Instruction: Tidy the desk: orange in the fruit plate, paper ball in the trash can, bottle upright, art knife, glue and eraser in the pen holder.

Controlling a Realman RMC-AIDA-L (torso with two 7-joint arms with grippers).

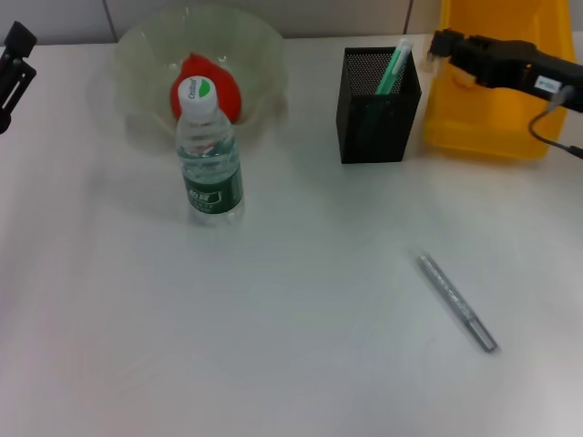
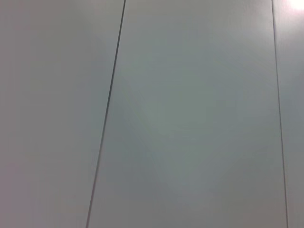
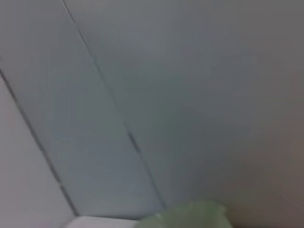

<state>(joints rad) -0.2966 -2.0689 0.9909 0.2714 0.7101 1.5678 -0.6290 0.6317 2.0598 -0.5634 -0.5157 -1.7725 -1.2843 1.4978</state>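
White desk surface [image 1: 273, 346] fills the head view, with pale wall panels seen along the far edge. At far left, the fruit plate [image 1: 260, 41] is set on the desk; the orange [image 1: 233, 91] is lying inside it. The bottle [image 1: 210, 155] is stood upright just in front of the plate, white cap on top, dark green label facing the camera, its cap overlapping the orange in the view. The pen holder [image 1: 369, 127] is placed right of the plate, and a green and white stick [image 1: 394, 66] is leaned inside it, poking above the rim. The trash can [image 1: 492, 114] is positioned just beside the holder, at far right. A silver-grey pen-like stick [image 1: 455, 301], likely the art knife, is laid flat on the desk at near right, well apart from the holder. The right gripper [image 1: 437, 45] is held above the gap between trash can and pen holder, its arm stretched across the can; whether its jaws are parted or closed cannot be told. The left gripper [image 1: 11, 68] is seen at the far left edge, raised off the desk; its jaws are open.

Left wrist view: only grey wall panels with thin dark seams are shown.

Right wrist view: grey panels with slanted seams are shown, and a blurred pale green patch [image 3: 190, 216] at the frame edge, not identifiable.
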